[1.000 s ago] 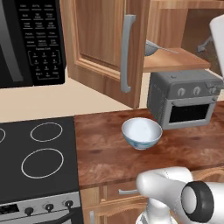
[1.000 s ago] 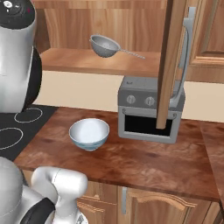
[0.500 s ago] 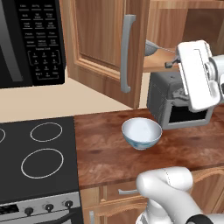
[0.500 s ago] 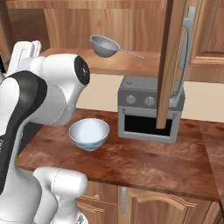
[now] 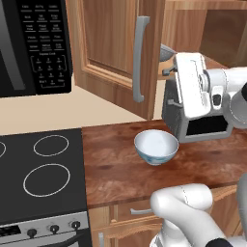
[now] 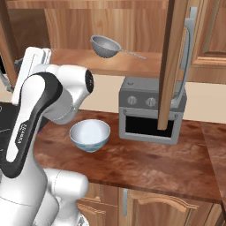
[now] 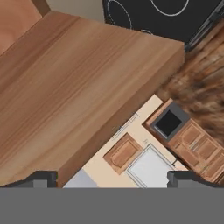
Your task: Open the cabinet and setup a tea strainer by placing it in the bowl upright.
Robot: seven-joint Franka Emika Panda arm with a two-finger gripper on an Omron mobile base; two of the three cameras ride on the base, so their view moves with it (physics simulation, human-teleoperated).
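Strainer (image 6: 106, 46) is sitting on the cabinet (image 6: 132, 26) shelf, basket tipped a bit and its thin handle pointing off toward 3 o'clock in the right base view, so it's well above and apart from the bowl (image 6: 90, 134). Bowl is upright on the wooden counter (image 6: 145, 161) with nothing in it, down around 7 o'clock from the strainer. Both cabinet doors are swung open; one door (image 5: 118, 53) with its long grey handle hangs at about 11 o'clock from the bowl in the left base view. A small grey toaster oven (image 6: 152, 112) sits on the counter just beside the bowl at 3 o'clock, under the shelf. Gripper (image 7: 113, 177) is up at shelf height, facing the inner side of the open left cabinet door, fingers spread as wide as they go with nothing between them. Black stove (image 5: 41, 178) is at 9 o'clock from the bowl, microwave (image 5: 34, 46) above that.
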